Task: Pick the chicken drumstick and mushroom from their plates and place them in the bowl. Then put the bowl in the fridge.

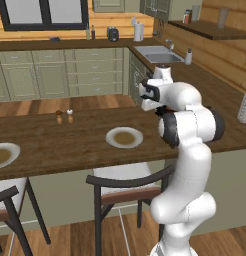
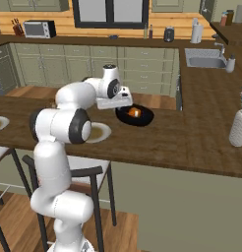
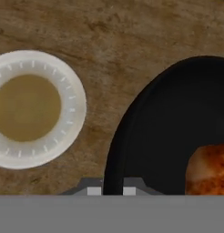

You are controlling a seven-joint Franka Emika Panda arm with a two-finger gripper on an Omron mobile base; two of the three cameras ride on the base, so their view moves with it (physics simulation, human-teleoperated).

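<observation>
The jaws grip the black bowl's (image 3: 145, 136) rim. A drumstick (image 3: 209, 170) lies inside; a plate (image 3: 34, 109) sits at nine o'clock on the wooden surface (image 3: 132, 36).

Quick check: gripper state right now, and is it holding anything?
Gripper: shut on the rim of the black bowl, which has the chicken drumstick inside.

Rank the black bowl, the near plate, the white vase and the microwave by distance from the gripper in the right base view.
1. Black bowl, under the gripper.
2. Plate, beside the arm.
3. White vase, counter's right end.
4. Microwave, back counter, far left.
</observation>
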